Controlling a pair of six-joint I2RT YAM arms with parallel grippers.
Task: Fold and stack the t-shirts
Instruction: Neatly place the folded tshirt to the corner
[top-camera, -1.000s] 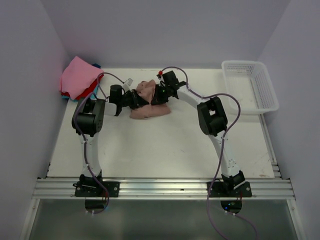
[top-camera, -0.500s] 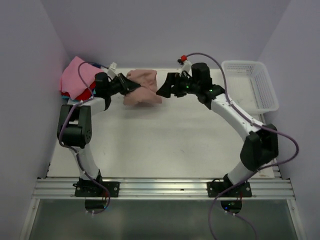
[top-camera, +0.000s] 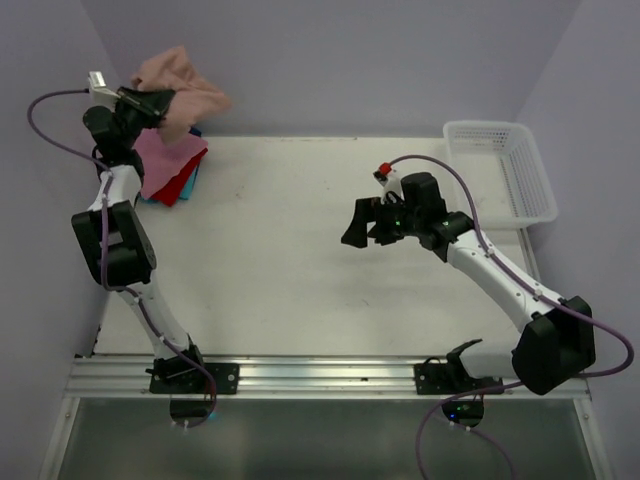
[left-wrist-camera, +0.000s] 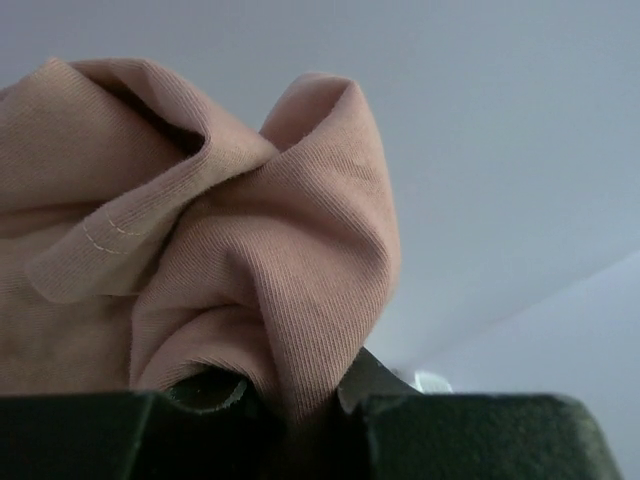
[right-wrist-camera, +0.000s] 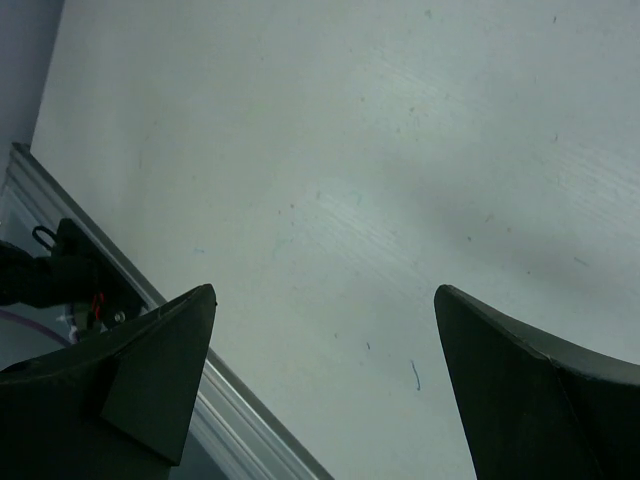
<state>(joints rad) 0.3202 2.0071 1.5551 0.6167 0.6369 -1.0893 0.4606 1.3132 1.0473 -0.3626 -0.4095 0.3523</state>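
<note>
At the far-left corner of the table (top-camera: 300, 290), the left gripper (top-camera: 157, 100) held the dusty-pink shirt (top-camera: 188, 92) bunched in the air. Its jaws were clamped on a fold of the cloth, as the wrist view showed. The shirt hung above the stack (top-camera: 165, 165) of folded shirts, bright pink on top with red beneath, which lay on that same corner. Over the table's middle, toward its right side, the right gripper (top-camera: 355, 222) hovered with its jaws wide apart, bare tabletop showing between its fingers. A white basket (top-camera: 538, 190) sat on the table's far-right corner.
</note>
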